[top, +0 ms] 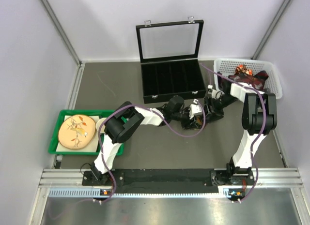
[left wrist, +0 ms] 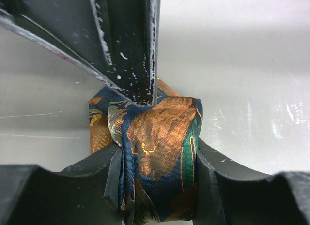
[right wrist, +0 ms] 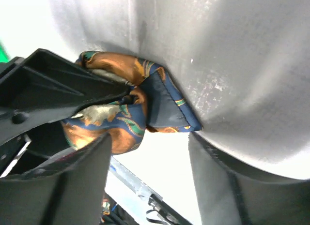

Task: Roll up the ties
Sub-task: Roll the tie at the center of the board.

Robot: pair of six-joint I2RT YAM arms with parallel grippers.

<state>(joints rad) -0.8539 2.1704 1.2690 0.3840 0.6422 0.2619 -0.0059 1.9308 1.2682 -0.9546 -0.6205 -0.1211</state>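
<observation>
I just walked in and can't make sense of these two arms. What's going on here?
Both arms meet mid-table in front of the open black case, working on one patterned tie. The left gripper is shut on the tie, holding it as a loose, bunched roll. The right gripper is open beside it, with one finger at the top of the roll and the tie's pointed end near its fingers. More ties sit in the white basket on the right. None shows in the case.

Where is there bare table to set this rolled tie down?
Bare mat lies left of the black case, beyond the green tray, and nearer, between the left arm and right arm. Crowded: in front of the case, around the tie.
</observation>
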